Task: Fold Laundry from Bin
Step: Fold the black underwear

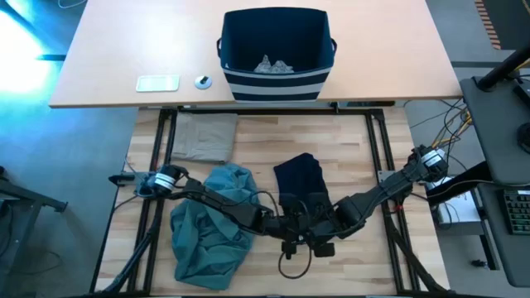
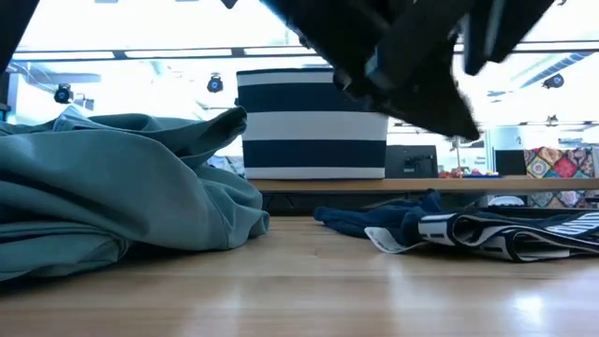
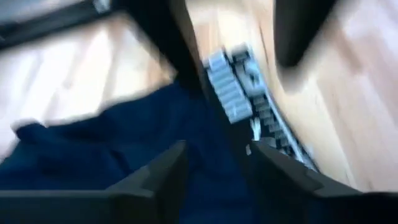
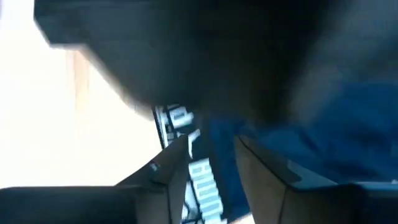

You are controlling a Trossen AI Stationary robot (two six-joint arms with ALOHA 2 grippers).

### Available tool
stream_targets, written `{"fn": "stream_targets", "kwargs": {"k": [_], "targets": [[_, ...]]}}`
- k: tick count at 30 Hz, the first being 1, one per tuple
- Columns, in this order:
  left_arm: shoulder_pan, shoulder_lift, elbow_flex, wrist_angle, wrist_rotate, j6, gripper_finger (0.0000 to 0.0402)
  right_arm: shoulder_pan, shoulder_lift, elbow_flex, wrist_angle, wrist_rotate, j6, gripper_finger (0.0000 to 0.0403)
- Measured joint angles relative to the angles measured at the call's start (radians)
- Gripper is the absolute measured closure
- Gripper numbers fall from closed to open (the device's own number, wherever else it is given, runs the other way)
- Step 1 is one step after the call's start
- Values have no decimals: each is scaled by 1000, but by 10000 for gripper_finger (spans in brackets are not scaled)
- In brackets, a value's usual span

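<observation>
A navy garment with a white lettered band lies flat on the wooden table, right of a crumpled teal-green garment. A folded beige garment lies at the far left. The navy striped bin stands on the desk beyond, with small grey pieces inside. Both grippers meet over the navy garment's near end. My left gripper is open with navy cloth showing between its fingers. My right gripper is open over the lettered band.
A flat white device and a small round object lie on the desk left of the bin. Cables trail over the table's near middle. Bare wood shows right of the navy garment.
</observation>
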Motion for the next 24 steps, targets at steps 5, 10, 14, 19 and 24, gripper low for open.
{"fn": "stream_targets", "kwargs": {"k": [5,10,14,19,24], "targets": [[-1,8,31,-183,17,-98,318,113,-21,-76,-16,0,154,241],[-29,-10,34,-200,58,-175,334,198,-8,-226,-9,8,289,213],[-88,13,32,-83,120,-251,328,221,-8,-313,39,70,315,200],[-156,89,40,30,97,-311,323,227,6,-385,110,114,216,200],[-171,181,74,129,77,-379,322,231,51,-418,177,116,103,200]]}}
